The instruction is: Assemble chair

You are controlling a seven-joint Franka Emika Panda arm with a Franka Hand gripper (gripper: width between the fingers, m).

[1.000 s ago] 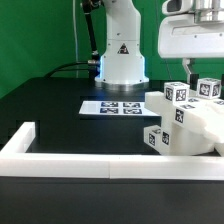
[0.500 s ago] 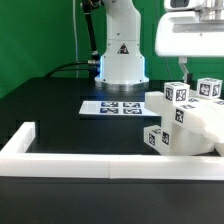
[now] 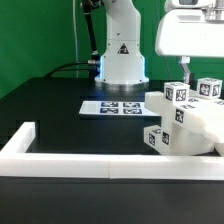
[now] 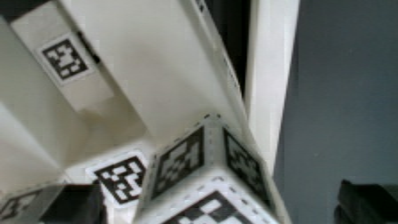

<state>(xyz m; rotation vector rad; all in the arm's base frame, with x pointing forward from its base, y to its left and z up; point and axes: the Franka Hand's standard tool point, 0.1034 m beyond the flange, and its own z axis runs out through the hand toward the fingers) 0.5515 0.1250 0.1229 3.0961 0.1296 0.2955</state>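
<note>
Chair (image 3: 185,125): white blocky parts with black-and-white square tags, sitting on the black table (image 3: 60,115) near its front edge, toward the exterior view's right, partly cut off by the frame edge there. Several tagged block ends point up and forward; how the parts are joined cannot be told from this view. Its lower front sits just behind the long low white rail (image 3: 110,160) that runs along the table's front edge and turns back at the exterior view's left end. Wrist view is filled by the chair's white slabs and tagged square ends (image 4: 178,165), very close to the lens. Gripper (image 3: 185,62) hangs directly above the chair's upper tagged blocks, its white housing mostly at the frame's top edge; jaws stand released, mostly open, nothing grasped. The marker board (image 3: 112,106) lies flat mid-table, just beside the chair. Behind it, the arm's white base (image 3: 121,50) stands at the table's rear edge, against a green backdrop.
</note>
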